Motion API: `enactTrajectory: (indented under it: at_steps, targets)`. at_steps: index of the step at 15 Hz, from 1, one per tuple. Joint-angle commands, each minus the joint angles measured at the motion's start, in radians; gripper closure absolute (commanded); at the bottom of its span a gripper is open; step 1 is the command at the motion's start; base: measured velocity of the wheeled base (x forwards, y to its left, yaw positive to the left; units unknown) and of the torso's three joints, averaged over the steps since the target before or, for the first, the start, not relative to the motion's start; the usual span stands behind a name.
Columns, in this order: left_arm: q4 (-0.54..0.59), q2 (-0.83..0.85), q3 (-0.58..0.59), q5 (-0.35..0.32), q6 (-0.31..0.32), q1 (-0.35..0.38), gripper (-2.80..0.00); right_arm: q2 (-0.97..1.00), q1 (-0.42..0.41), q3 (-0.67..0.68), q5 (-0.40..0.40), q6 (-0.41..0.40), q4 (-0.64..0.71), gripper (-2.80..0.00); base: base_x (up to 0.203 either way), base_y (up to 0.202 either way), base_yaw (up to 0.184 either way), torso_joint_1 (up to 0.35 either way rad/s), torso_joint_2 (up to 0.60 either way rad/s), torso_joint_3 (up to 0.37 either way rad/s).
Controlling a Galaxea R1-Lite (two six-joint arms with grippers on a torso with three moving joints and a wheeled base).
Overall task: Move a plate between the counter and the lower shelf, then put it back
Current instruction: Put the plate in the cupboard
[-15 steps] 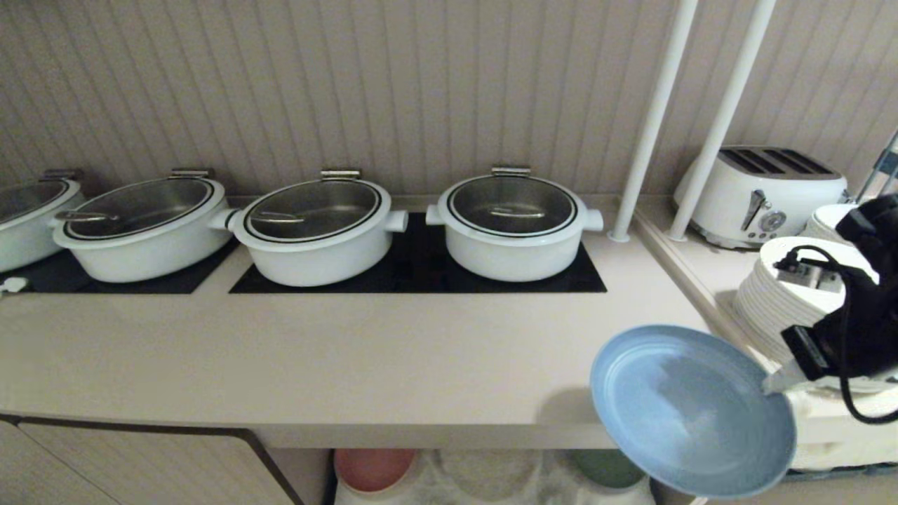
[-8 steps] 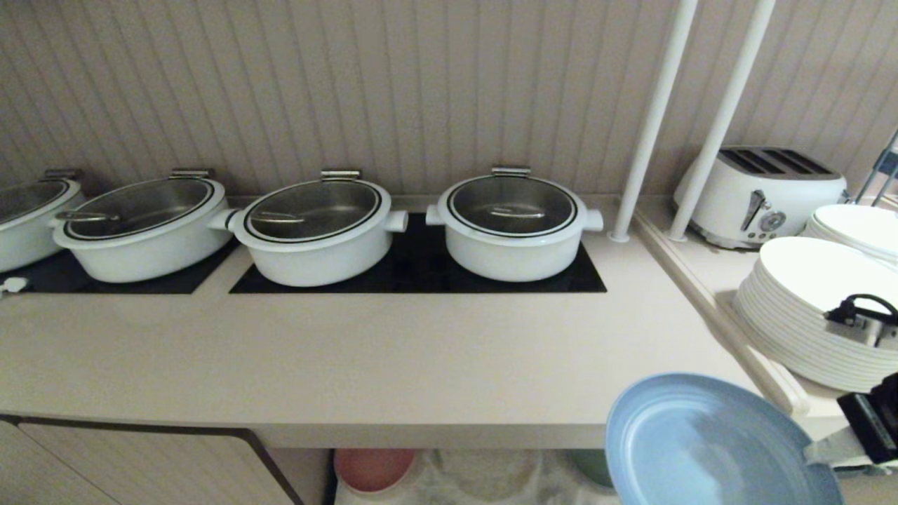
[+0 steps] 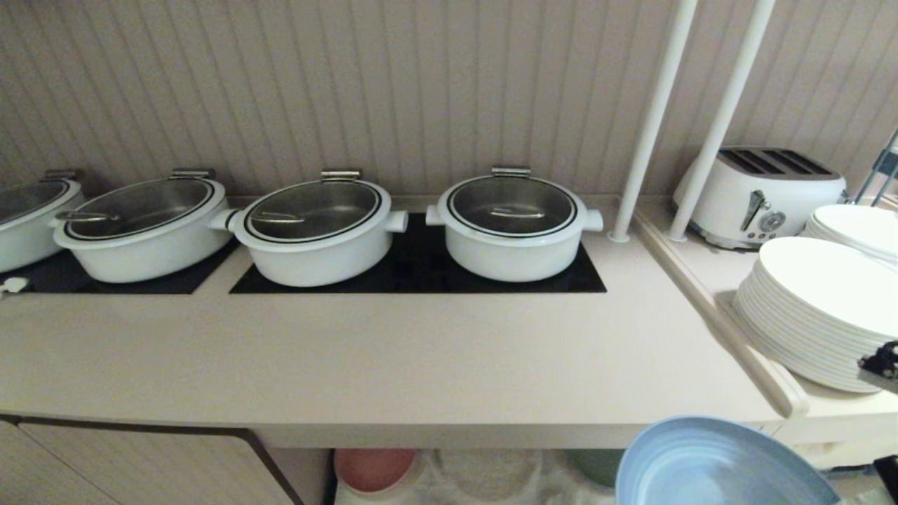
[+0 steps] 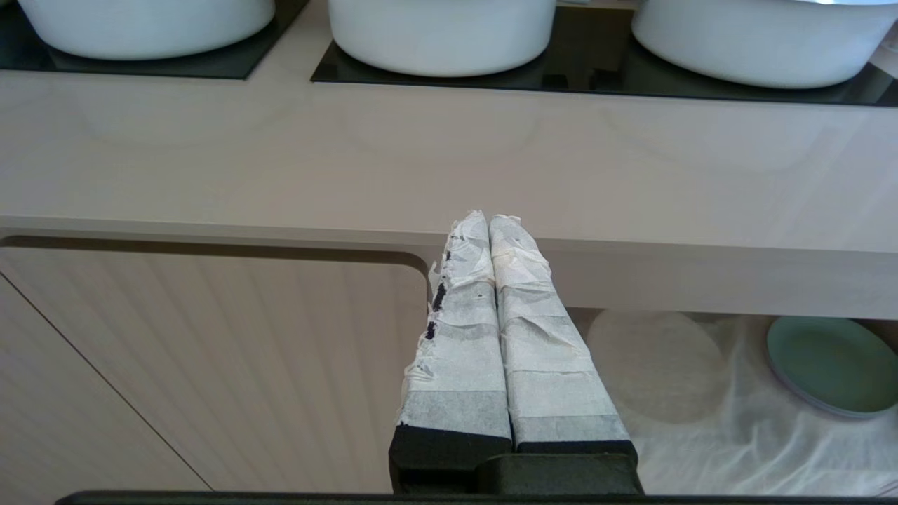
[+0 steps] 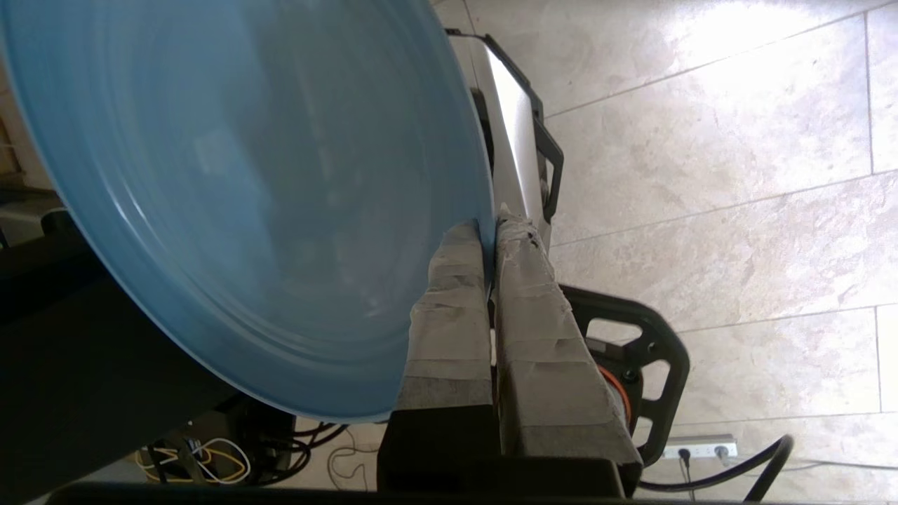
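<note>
Below counter, plate in right claw.

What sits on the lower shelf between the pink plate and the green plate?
A round beige plate lies on the white sheet between the pink plate and the green plate; the head view shows this.

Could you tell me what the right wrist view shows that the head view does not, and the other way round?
Only the right wrist view shows the right gripper shut on the rim of the plate, with tiled floor and cables beyond it. Only the head view shows the counter, the white pots on black hob panels, the toaster, the stacked white plates, and the pink plate in the lower shelf. Both views share the light blue plate, which the head view shows at its bottom edge, in front of the counter.
</note>
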Motion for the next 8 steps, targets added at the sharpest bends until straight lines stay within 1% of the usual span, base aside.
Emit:
enactTrajectory:
  at_steps: [1, 8]
  targets:
    - [0.0, 0.0, 0.0, 0.0, -0.001, 0.0, 0.0, -0.031, 0.0, 0.039, 0.002, -0.001, 0.003, 0.0, 0.0, 0.0, 0.0, 0.0, 0.0, 0.0]
    - [0.0, 0.0, 0.0, 0.0, -0.001, 0.0, 0.0, -0.028, 0.0, 0.074, 0.002, -0.001, 0.0, 0.0, 0.0, 0.0, 0.0, 0.0, 0.0, 0.0]
